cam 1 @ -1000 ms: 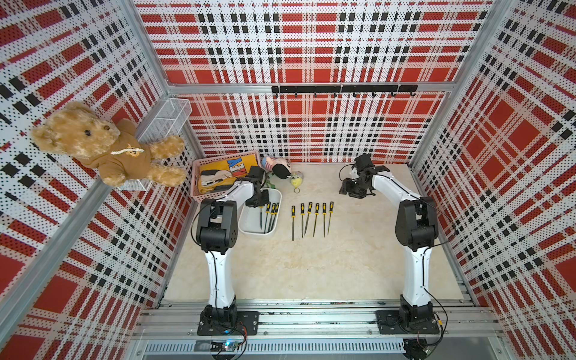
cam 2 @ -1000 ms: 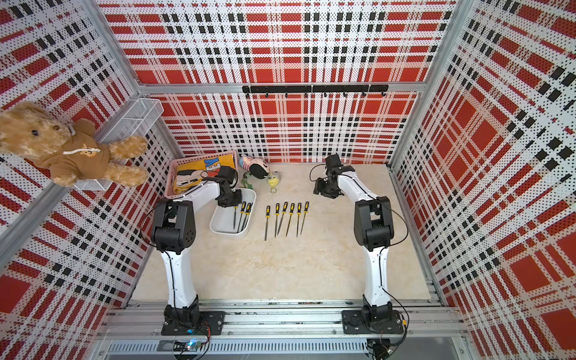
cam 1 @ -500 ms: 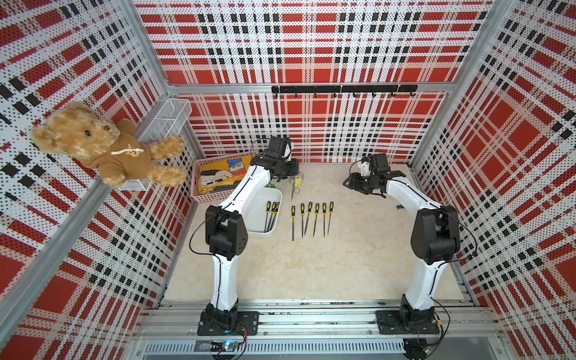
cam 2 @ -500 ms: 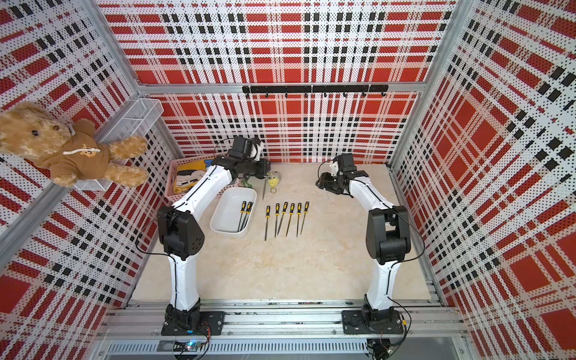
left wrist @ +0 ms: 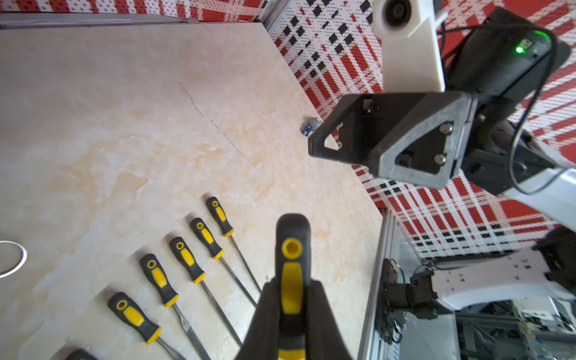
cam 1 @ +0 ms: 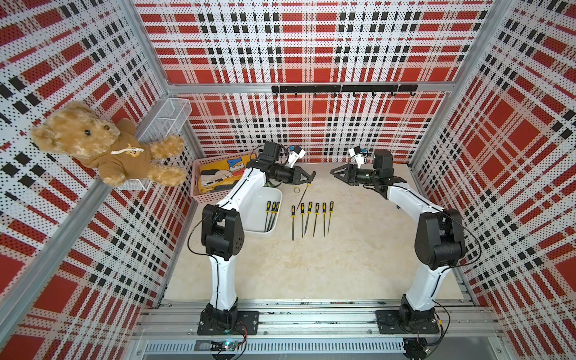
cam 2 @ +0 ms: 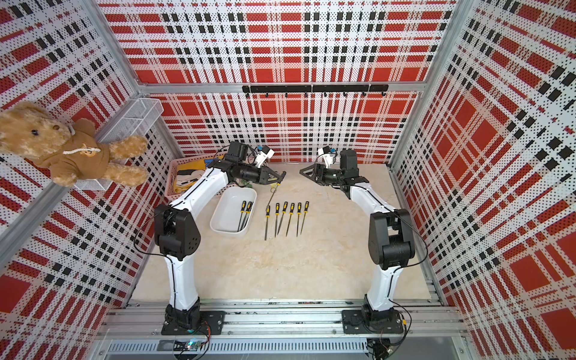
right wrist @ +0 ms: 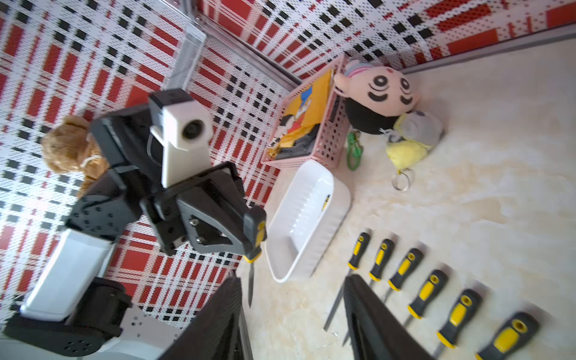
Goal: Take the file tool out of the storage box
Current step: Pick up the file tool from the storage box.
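Fingers (left wrist: 265, 321) of the left gripper (cam 1: 307, 178) are pinching the file tool (cam 1: 304, 194), likely light and stiff, by its rubbery handle toward the desk's (cam 1: 343, 265) back edge, outside the storage box (cam 1: 255, 215); the right gripper (cam 1: 335, 171) is gaping empty.
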`<action>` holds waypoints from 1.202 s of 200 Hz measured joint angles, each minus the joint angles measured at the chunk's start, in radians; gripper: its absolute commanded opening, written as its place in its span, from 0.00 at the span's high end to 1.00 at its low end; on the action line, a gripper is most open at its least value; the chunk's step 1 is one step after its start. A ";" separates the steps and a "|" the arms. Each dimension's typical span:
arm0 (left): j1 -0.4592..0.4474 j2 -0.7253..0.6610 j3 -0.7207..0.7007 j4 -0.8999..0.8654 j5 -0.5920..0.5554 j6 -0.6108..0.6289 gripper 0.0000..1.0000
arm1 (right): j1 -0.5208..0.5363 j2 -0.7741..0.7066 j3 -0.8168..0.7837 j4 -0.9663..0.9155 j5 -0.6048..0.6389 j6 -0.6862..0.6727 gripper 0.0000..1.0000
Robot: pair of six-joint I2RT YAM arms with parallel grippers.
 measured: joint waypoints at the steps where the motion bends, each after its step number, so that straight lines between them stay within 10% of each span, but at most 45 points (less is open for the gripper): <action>1: 0.001 0.000 -0.001 0.000 0.003 0.000 1.00 | 0.002 0.000 0.004 0.003 -0.003 0.001 0.40; 190: 0.041 -0.084 -0.087 0.003 0.203 0.087 1.00 | 0.161 0.077 0.116 0.065 -0.102 0.059 0.50; 240: 0.041 -0.088 -0.103 0.003 0.209 0.091 1.00 | 0.183 0.089 0.122 0.096 -0.107 0.085 0.83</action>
